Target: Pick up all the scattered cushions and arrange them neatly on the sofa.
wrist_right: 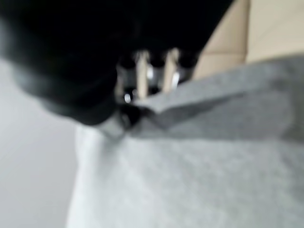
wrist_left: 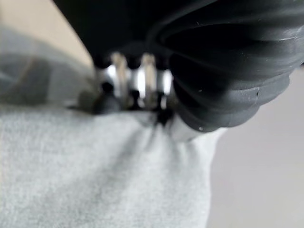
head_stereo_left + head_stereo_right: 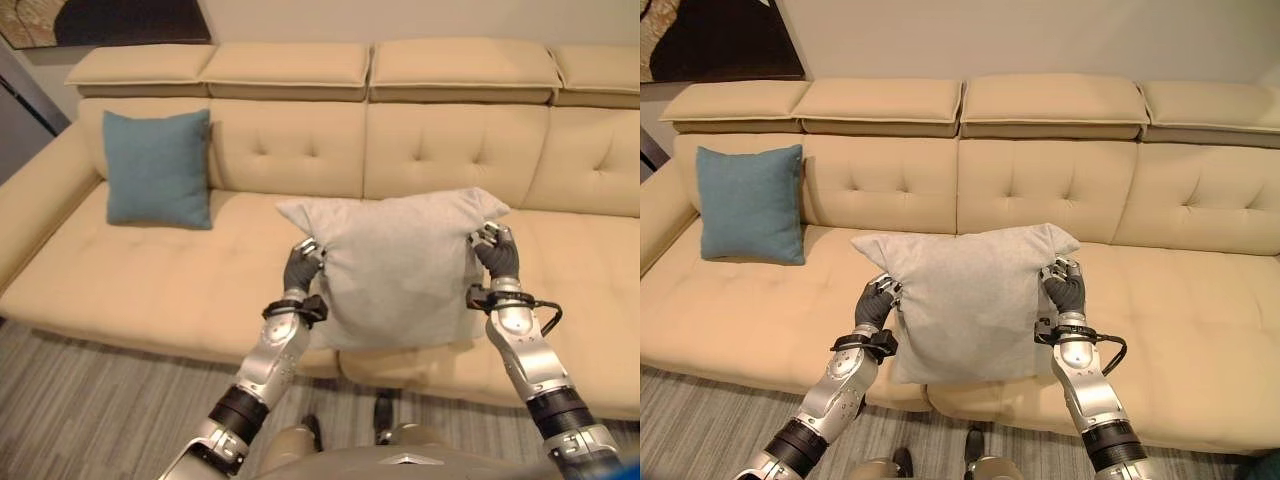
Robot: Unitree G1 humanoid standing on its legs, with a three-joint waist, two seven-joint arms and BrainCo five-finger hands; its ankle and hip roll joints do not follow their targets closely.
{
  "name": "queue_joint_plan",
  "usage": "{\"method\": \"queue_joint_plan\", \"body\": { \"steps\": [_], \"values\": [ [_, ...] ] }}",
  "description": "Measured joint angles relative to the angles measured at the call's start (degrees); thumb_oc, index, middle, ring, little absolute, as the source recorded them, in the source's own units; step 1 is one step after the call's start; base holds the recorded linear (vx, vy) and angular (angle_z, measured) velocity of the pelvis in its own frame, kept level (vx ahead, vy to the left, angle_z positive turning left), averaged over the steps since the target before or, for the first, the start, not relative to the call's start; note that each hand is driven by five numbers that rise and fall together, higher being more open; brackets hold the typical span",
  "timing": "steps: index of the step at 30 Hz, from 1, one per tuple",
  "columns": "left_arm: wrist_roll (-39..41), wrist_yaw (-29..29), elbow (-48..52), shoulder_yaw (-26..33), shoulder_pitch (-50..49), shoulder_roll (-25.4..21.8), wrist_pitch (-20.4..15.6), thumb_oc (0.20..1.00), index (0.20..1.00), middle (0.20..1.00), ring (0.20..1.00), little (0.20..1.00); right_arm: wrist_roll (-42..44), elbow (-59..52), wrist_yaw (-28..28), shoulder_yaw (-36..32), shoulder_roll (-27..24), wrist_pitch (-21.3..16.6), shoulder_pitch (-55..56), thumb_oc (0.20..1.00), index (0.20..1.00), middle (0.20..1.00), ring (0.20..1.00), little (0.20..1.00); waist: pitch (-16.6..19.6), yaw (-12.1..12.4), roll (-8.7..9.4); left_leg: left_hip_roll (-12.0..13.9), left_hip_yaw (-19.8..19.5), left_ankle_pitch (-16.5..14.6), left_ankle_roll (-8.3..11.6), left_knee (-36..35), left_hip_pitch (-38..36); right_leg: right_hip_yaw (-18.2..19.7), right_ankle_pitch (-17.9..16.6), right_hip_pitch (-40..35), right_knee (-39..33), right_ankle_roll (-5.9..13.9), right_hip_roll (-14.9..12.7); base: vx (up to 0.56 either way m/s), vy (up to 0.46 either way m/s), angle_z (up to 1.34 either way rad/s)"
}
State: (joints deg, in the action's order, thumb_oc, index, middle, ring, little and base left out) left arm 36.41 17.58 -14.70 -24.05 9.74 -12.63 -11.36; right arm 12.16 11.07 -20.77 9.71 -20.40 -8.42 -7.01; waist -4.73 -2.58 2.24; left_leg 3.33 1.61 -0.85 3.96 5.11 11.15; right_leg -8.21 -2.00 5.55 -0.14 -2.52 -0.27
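A light grey cushion [image 3: 400, 265] is upright and square-on in mid-air at the centre of the scene, in front of the seat of the beige sofa [image 3: 150, 275]; its upper edge runs nearly straight between two corners that stick out sideways and its two sides are pinched. A blue-green cushion [image 3: 158, 168] stands upright at about 10 o'clock from it, resting on the seat and leaning against the tufted backrest near the sofa's left end.

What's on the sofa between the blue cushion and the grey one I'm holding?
Nothing: in the left eye view, bare sofa seat separates the blue cushion from the grey cushion.
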Motion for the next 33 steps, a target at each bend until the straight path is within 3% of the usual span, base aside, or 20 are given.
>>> {"method": "queue_joint_plan", "body": {
  "steps": [3,6,7,13,18,22,28,33],
  "values": [
    [0.0,0.0,0.0,0.1,0.0,-0.9,0.0,0.200,0.200,0.200,0.200,0.200,0.0,0.0,0.0,0.3,0.2,0.0,0.0,0.200,0.200,0.200,0.200,0.200,0.4,0.3,-1.12,1.1,-0.5,3.0,-0.47,-6.1,-1.9,1.2,0.0,-2.4,-2.2,-0.04,2.1,0.26,0.167,-0.38],
    [0.0,0.1,0.0,0.0,0.1,-1.1,0.1,0.200,0.200,0.200,0.200,0.200,-0.1,-0.1,0.1,0.4,-0.3,0.0,-0.2,0.200,0.200,0.200,0.200,0.200,0.9,-0.2,-3.76,0.5,1.3,5.0,-1.93,-9.2,-6.3,3.1,0.6,-4.7,-3.5,-0.16,3.3,0.17,0.130,-0.40],
    [-0.1,0.0,0.1,0.0,0.3,-1.0,0.1,0.200,0.200,0.200,0.200,0.200,-0.2,-0.1,0.1,0.5,-0.7,0.1,-0.2,0.200,0.200,0.200,0.200,0.200,1.0,-0.5,-4.92,0.7,1.7,8.4,-1.87,-10.3,-7.2,3.4,0.8,-5.0,-3.4,0.14,3.6,0.07,0.106,-0.31],
    [-1.5,1.9,0.1,2.0,3.0,-2.6,0.4,0.200,0.200,0.200,0.200,0.200,-1.2,0.0,-0.3,2.9,-0.5,0.8,-5.3,0.200,0.200,0.200,0.200,0.200,0.7,-0.1,-4.64,-2.3,4.6,7.2,-3.71,-10.3,-6.9,5.9,1.1,-3.6,-3.6,2.24,0.1,-0.01,0.065,-0.23],
    [-3.9,5.5,0.0,4.7,12.3,-4.7,0.1,0.200,0.200,0.200,0.200,0.200,-1.0,2.7,-1.9,4.7,-0.4,0.8,-16.8,0.200,0.200,0.200,0.200,0.200,-0.3,2.1,-5.05,-2.5,6.0,6.9,-4.21,-10.3,-3.9,7.4,0.2,-0.4,-4.3,3.55,-0.3,-0.05,0.022,-0.14],
    [-4.1,7.3,-1.5,4.6,19.6,-7.0,-0.3,0.200,0.200,0.200,0.200,0.200,-0.5,7.5,-3.2,5.4,-1.0,0.8,-24.5,0.200,0.200,0.200,0.200,0.200,-0.5,2.3,-5.20,-2.4,6.1,7.1,-4.47,-10.3,-0.6,7.4,-0.7,2.7,-5.0,3.68,0.0,-0.05,0.003,-0.03],
    [-4.5,9.1,-15.0,1.7,37.4,-10.5,-1.1,0.200,0.200,0.200,0.200,0.200,1.7,16.0,-5.6,9.0,-5.3,0.7,-40.5,0.200,0.200,0.200,0.200,0.200,-0.7,2.2,-5.55,-2.3,6.1,8.7,-4.84,-10.2,7.2,7.4,-2.4,10.6,-5.0,3.91,0.1,-0.05,0.004,-0.03],
    [-4.4,9.2,-20.8,0.0,44.9,-11.8,-1.4,0.200,0.200,0.200,0.200,0.200,3.9,20.6,-7.0,10.7,-6.7,0.4,-48.8,0.200,0.200,0.200,0.200,0.200,-0.8,2.3,-5.58,-2.3,5.7,9.0,-4.84,-10.2,11.2,7.1,-2.7,14.4,-5.0,3.93,0.1,-0.01,0.005,0.02]
  ]
}}
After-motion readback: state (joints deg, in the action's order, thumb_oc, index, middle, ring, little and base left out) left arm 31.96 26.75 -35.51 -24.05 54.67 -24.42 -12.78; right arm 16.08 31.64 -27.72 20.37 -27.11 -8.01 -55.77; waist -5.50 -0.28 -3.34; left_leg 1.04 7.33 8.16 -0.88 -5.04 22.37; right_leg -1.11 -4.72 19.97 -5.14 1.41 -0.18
